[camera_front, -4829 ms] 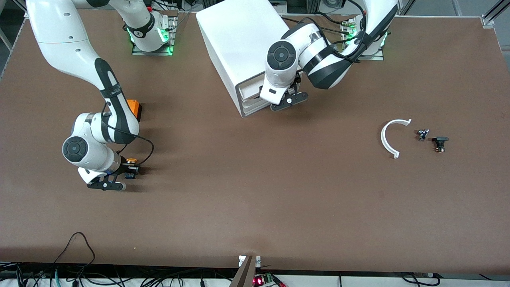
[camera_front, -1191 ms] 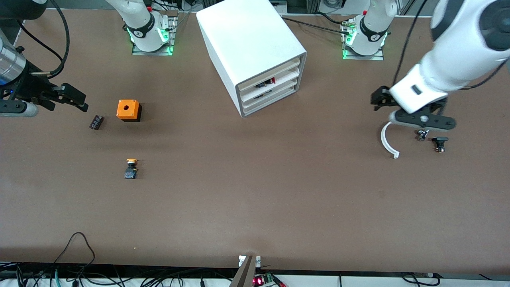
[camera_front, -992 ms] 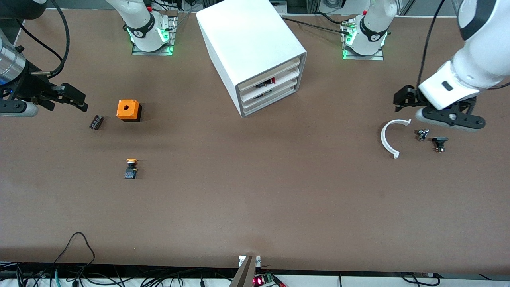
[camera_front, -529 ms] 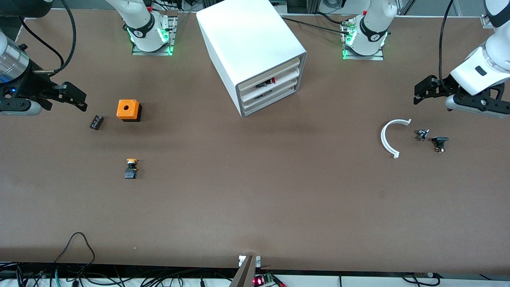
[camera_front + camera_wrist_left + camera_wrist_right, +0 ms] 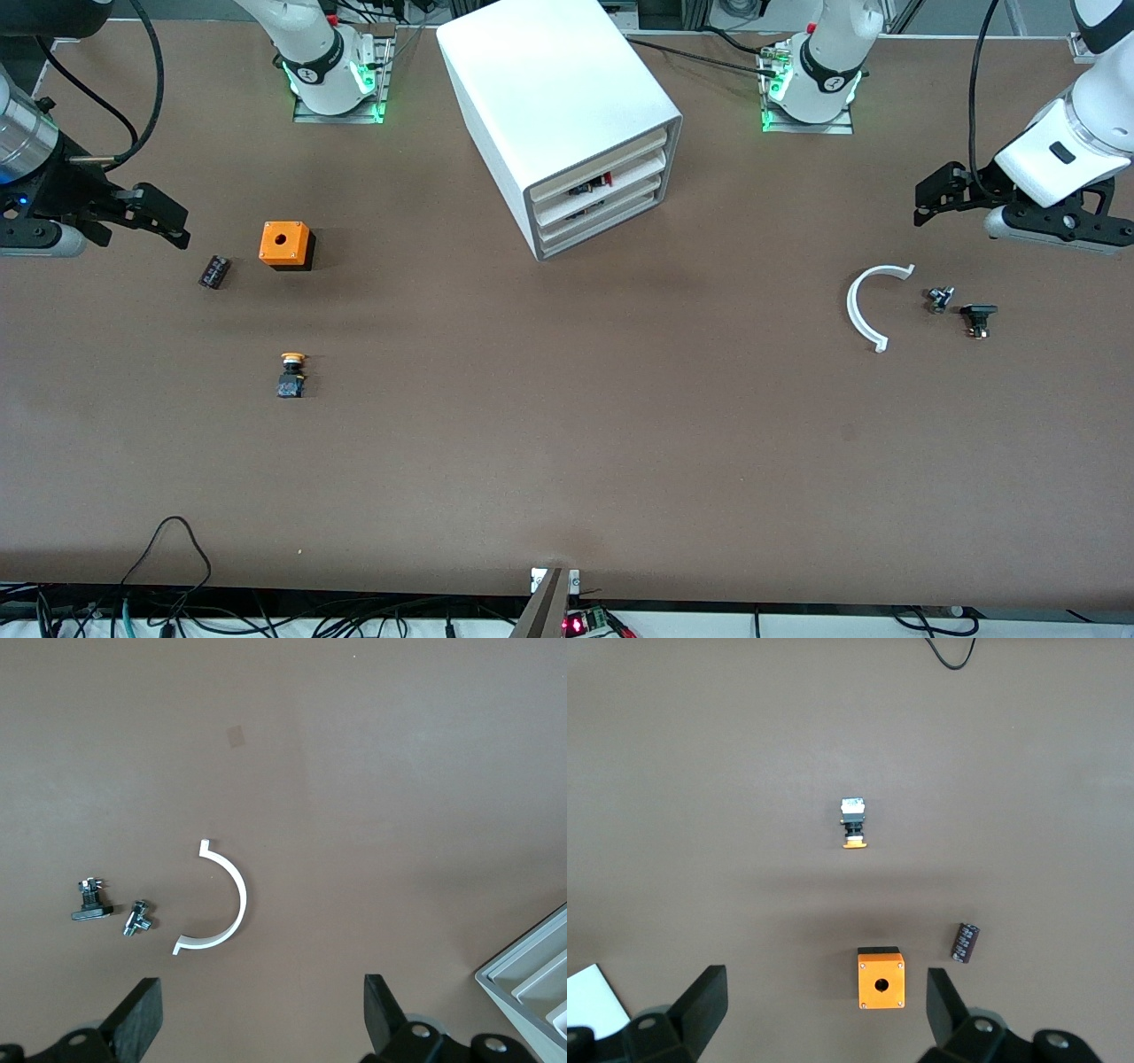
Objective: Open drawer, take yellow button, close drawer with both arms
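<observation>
The white cabinet [image 5: 549, 89] stands at the table's robot side, and its top drawer [image 5: 607, 155] sits flush with the two lower ones. The button [image 5: 292, 374], orange cap on a black-and-blue body, lies alone on the table toward the right arm's end; it also shows in the right wrist view [image 5: 853, 822]. My right gripper [image 5: 177, 226] is open and empty, up in the air over that end, with fingers [image 5: 704, 1001] spread. My left gripper [image 5: 930, 199] is open and empty, raised over the left arm's end, with fingers [image 5: 142, 1010] spread.
An orange box with a hole [image 5: 286, 245] and a small black part [image 5: 213, 270] lie farther from the front camera than the button. A white arc [image 5: 873, 306] and two small black parts [image 5: 939, 299] [image 5: 977, 317] lie under the left gripper. A cabinet corner [image 5: 532, 974] shows in the left wrist view.
Earlier the right gripper was down at the button and the left gripper at the drawer front. Both have withdrawn and risen; the left gripper swung out to its table end.
</observation>
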### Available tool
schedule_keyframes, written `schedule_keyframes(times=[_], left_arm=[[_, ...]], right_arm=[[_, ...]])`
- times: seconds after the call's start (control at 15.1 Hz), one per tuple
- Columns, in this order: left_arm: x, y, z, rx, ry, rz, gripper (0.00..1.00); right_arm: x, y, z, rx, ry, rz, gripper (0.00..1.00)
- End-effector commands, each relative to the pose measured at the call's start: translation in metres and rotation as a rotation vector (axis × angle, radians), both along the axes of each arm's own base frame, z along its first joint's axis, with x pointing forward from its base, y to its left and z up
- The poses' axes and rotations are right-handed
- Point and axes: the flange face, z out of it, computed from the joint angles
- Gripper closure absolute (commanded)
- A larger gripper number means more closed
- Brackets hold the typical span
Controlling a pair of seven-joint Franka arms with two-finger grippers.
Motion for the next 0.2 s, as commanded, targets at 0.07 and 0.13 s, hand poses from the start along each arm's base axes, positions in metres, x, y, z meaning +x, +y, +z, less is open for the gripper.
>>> schedule_keyframes(times=[0.07, 0.13], left_arm=[[-0.0002, -0.005, 0.0115, 0.025, 0.004, 0.004, 0.0], [-0.0006, -0.0058, 0.0112, 0.025, 0.007, 0.004, 0.0]], right_arm=[[0.0022, -0.002, 0.0022, -0.007, 0.009, -0.01, 0.01], [0.0022, -0.002, 0.0022, -0.007, 0.009, -0.008, 0.01]])
